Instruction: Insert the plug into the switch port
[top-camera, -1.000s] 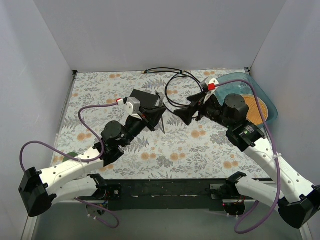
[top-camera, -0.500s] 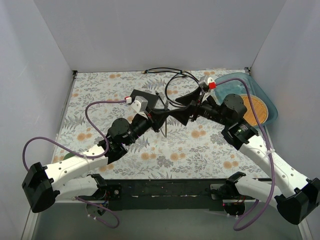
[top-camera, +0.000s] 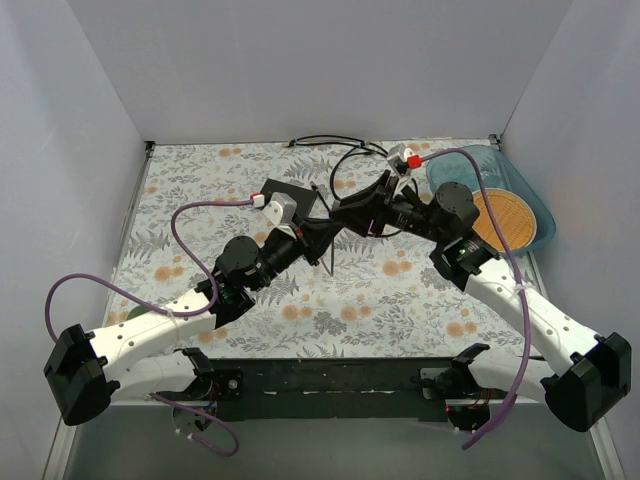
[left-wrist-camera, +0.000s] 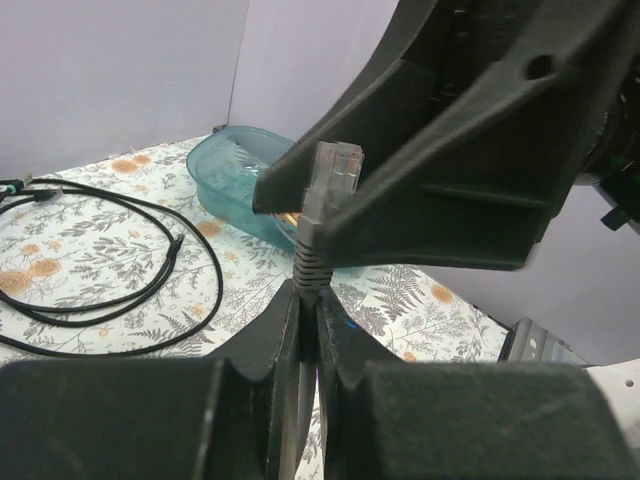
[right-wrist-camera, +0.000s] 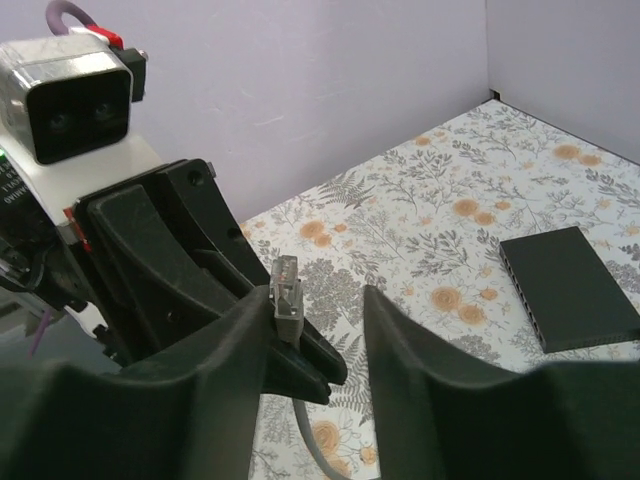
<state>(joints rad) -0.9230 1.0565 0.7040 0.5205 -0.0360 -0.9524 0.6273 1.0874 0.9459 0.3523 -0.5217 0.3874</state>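
The grey cable's clear plug (left-wrist-camera: 333, 172) stands upright just above my left gripper (left-wrist-camera: 307, 297), which is shut on the cable's grey boot right below it. My right gripper (right-wrist-camera: 318, 300) straddles the same plug (right-wrist-camera: 287, 298). One finger lies against the plug and the other stands a clear gap away, so the jaws are open. In the top view the two grippers meet tip to tip, left (top-camera: 322, 230) and right (top-camera: 348, 216). The switch (right-wrist-camera: 568, 288), a flat black box with sockets along one edge, lies on the floral mat behind the left wrist (top-camera: 284, 192).
A blue tray (top-camera: 522, 186) holding a round orange-brown disc sits at the back right. A looped black cable (top-camera: 346, 172) lies on the mat at the back centre, also in the left wrist view (left-wrist-camera: 120, 262). Grey walls close in three sides.
My right arm has swung left to the plug and its jaws have narrowed around it. The left gripper first moved towards the middle with the cable, then held still.
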